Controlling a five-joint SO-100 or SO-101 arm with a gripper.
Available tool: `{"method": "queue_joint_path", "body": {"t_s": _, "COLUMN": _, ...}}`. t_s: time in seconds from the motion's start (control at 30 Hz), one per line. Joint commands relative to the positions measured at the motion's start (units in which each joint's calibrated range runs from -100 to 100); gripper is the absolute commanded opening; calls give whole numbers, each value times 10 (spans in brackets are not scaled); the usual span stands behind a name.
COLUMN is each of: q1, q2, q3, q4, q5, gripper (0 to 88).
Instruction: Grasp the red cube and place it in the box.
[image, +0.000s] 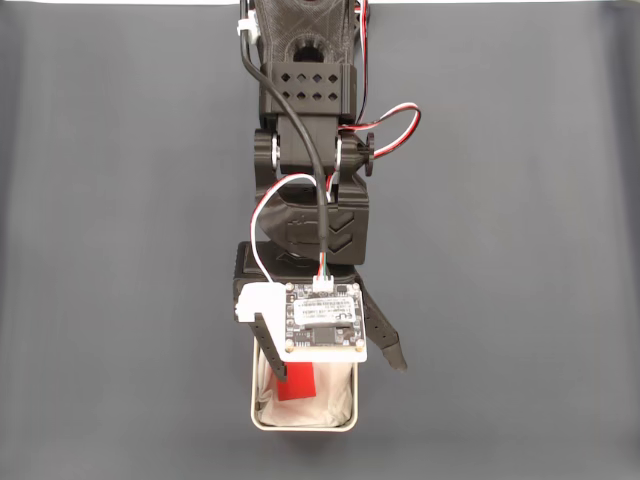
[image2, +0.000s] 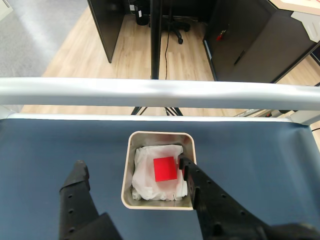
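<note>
Red cube (image2: 165, 169) first: you can see it lying on the white wrinkly paper (image2: 147, 175) inside the box (image2: 131, 141), one flat face turned up toward your wrist camera. Reading that wrist view from left to right, your left finger (image2: 75, 187) hangs over the dark mat (image2: 50, 150), outside the box's left wall and clear of it. Next comes the box itself, then the cube a little right of its middle, and then your right finger (image2: 192, 175), whose tip reaches over the box's right rim just beside the cube. Your gripper (image2: 132, 167) is spread wide, wider than the box, and it has hold of nothing. In the fixed view the gripper (image: 335, 372) and its white camera board (image: 322, 316) cover the upper part of the box (image: 300, 425), with the cube (image: 297, 384) showing below the board, against your right finger (image: 270, 350).
</note>
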Motion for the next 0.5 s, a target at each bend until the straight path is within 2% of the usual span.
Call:
{"method": "queue_joint_path", "body": {"t_s": 0.0, "q1": 0, "q2": -14, "q3": -13, "q4": -13, "q5": -3, "gripper": 413}}
{"method": "queue_joint_path", "body": {"t_s": 0.47, "q1": 2, "q2": -18, "q3": -8, "q4": -15, "q5": -5, "gripper": 410}}
